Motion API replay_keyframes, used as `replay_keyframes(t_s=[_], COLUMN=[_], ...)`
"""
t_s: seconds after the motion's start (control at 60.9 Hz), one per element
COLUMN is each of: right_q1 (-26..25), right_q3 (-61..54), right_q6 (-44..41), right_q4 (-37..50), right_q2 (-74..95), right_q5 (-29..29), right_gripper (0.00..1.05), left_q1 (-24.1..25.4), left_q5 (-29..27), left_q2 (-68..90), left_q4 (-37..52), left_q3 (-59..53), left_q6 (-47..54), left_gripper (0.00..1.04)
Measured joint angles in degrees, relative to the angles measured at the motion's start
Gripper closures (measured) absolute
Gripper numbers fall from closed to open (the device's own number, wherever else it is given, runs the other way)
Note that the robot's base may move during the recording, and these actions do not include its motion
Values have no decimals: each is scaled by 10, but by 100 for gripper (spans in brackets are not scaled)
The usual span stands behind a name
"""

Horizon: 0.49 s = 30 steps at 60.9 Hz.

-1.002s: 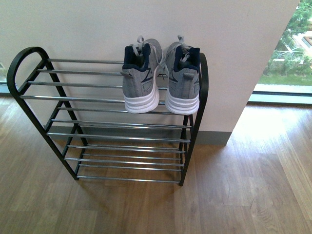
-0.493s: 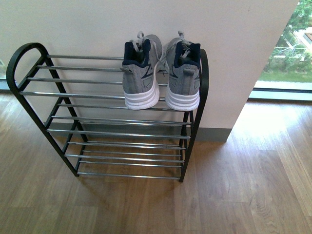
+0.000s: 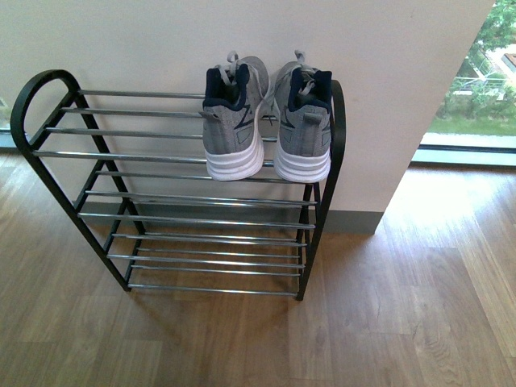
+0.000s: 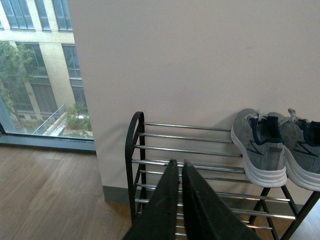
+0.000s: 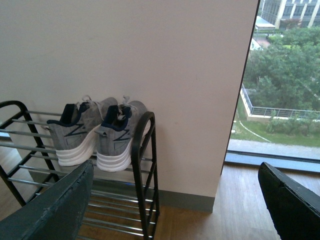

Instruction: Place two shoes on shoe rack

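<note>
Two grey knit shoes with white soles stand side by side, heels toward me, on the top tier at the right end of the shoe rack [image 3: 56, 189]: the left shoe [image 3: 234, 125] and the right shoe [image 3: 304, 122]. The rack is a black frame with chrome bars, against a pale wall. Neither arm shows in the front view. In the left wrist view my left gripper [image 4: 178, 163] is shut and empty, well back from the rack [image 4: 134, 165], with the shoes [image 4: 260, 145] off to one side. My right gripper [image 5: 175, 172] is open and empty, away from the shoes [image 5: 95, 132].
Wooden floor [image 3: 387, 314] stretches in front of and to the right of the rack. The wall's corner [image 3: 379, 222] ends just right of the rack, with a floor-level window [image 3: 472, 105] beyond it. Another window [image 4: 40, 75] lies left of the wall.
The rack and shoes sit at the same height in the picture as a second ago. The shoes have not moved on the rack.
</note>
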Motion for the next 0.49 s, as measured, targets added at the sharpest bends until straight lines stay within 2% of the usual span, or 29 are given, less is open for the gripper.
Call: replay_keyframes(t_s=[0.378, 0.46, 0.493], right_q1=[0, 0, 0], right_q3=[0, 0, 0], right_q6=[0, 0, 0], right_q4=[0, 0, 0], right_q2=[0, 0, 0], right_q5=[0, 0, 0], right_gripper=[9, 9, 9], left_q1=[0, 0, 0], left_q5=[0, 0, 0], left_q2=[0, 0, 0], left_q4=[0, 0, 0], left_q3=[0, 0, 0], left_q6=[0, 0, 1], left_gripper=[29, 10, 9])
